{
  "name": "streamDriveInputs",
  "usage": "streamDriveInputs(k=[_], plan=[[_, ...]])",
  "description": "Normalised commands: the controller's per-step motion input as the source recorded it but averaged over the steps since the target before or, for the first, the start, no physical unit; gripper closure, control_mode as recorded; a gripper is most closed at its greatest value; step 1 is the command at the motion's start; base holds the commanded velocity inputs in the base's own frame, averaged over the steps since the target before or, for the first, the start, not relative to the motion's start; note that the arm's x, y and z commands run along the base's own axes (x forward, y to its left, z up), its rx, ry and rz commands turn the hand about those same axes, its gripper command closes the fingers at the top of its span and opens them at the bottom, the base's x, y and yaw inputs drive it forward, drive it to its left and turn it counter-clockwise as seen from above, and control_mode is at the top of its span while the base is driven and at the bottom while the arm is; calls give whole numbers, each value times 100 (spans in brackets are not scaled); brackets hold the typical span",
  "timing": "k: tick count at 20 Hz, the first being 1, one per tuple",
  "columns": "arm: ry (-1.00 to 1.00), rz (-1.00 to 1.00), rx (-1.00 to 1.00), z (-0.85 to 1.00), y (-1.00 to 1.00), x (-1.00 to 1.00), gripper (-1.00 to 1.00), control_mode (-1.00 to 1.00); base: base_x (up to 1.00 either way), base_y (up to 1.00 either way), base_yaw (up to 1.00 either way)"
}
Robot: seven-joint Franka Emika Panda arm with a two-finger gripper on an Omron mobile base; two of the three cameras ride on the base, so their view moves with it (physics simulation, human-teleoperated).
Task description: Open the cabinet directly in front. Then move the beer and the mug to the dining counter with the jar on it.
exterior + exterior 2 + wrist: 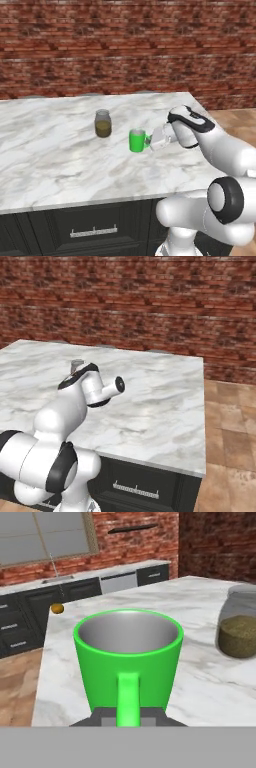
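Observation:
The bright green mug [136,140] stands upright on the marble top of the dining counter [55,160], right of the middle. My gripper [151,140] reaches in from the right and is shut on its loop handle. In the hand view the mug [127,644] is close up with its handle between my gripper [128,716] tips; its inside is bare grey. The jar [103,123] of olive-brown contents stands a short way left of the mug and behind it, seen too as the jar [240,628]. The beer and the cabinet are out of view.
A brick wall [125,45] runs behind the counter. The counter's right edge [202,416] drops to a wooden floor [230,431]. Dark drawers with a silver handle [93,231] sit under the near edge. A small orange thing [57,608] lies far off.

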Motion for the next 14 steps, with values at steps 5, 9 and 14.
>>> streamDriveInputs(k=[5,9,14], plan=[[0,0,-2,-9,9,50,100,-100,0,0,0],[0,0,0,-14,0,77,100,-100,0,0,0],[0,0,0,-31,0,64,100,-100,0,0,0]])
